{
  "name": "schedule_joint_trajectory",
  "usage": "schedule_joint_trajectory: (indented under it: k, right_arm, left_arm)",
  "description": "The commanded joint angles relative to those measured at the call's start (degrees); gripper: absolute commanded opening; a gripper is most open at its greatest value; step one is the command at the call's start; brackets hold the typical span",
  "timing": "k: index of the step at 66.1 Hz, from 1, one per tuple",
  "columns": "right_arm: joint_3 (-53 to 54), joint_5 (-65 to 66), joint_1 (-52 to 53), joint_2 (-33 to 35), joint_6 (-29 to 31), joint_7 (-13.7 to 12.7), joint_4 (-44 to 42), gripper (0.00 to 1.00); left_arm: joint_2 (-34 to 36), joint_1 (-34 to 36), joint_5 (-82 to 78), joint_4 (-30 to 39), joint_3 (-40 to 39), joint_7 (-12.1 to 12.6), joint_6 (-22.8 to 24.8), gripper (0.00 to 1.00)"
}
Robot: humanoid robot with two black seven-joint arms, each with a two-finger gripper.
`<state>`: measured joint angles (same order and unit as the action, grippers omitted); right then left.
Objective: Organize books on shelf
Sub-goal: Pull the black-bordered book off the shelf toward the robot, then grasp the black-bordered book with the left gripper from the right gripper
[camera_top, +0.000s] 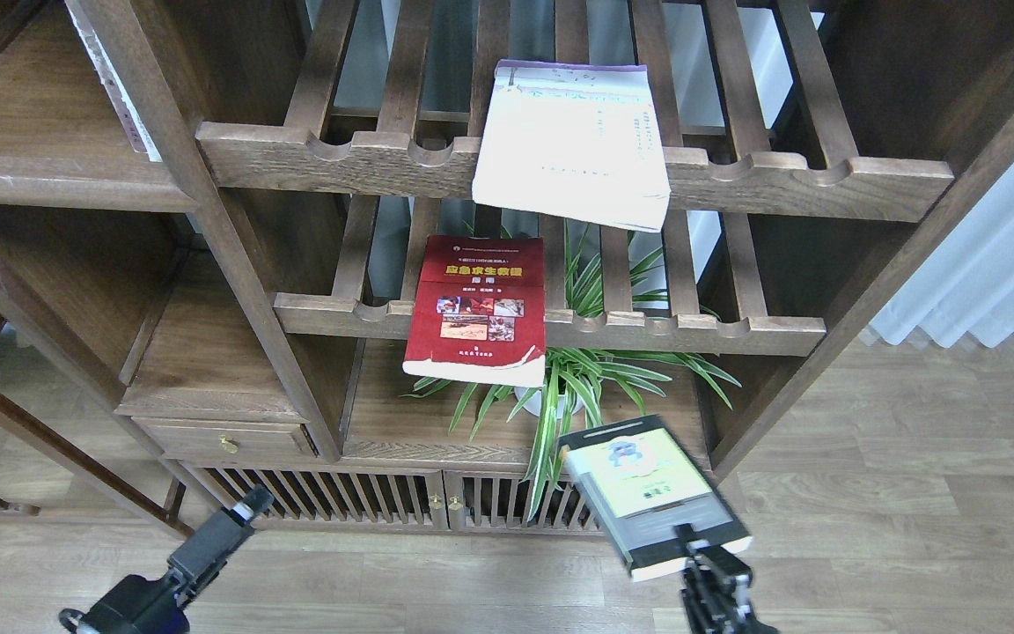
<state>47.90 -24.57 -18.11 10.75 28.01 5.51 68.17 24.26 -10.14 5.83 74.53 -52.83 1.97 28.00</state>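
Black-grey book (652, 495) sits clamped by its near edge in the right gripper's (702, 553) jaws, off the racks, mid-transfer; next it needs carrying up and left to the solid shelf (67, 180), while the left gripper (243, 513), empty but with its jaws unreadable, moves in toward the middle.

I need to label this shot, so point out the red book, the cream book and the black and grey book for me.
red book (477, 304): head view, front cover middle.
cream book (570, 145): head view, cover middle.
black and grey book (648, 491): head view, pale cover panel.

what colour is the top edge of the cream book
Purple, on the cream book; the head view shows it.
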Motion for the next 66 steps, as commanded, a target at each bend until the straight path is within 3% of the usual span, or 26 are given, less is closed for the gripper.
schedule_joint_trajectory:
  k: [1,16,27,66]
  right_arm:
    - [-3.1,0.0,2.9,-0.1,0.0,0.0,-0.1,0.06]
    - [-7.0,0.1,6.1,-0.5,0.0,-0.2,-0.1,0.06]
    - [-9.3,0.2,6.2,-0.7,0.0,-1.8,-0.1,0.06]
    - [-10.4,4.2,4.3,-2.3,0.0,-3.0,0.0,0.07]
  left_arm:
    - [-0.7,0.1,2.0,-1.2,3.8,-0.4,0.0,1.00]
    - [-4.1,1.5,9.9,-1.3,7.7,-0.5,0.0,1.00]
    - [-7.6,3.0,10.2,-1.5,7.7,-0.6,0.0,1.00]
    - [-16.5,7.9,9.9,-12.6,9.5,-0.5,0.0,0.94]
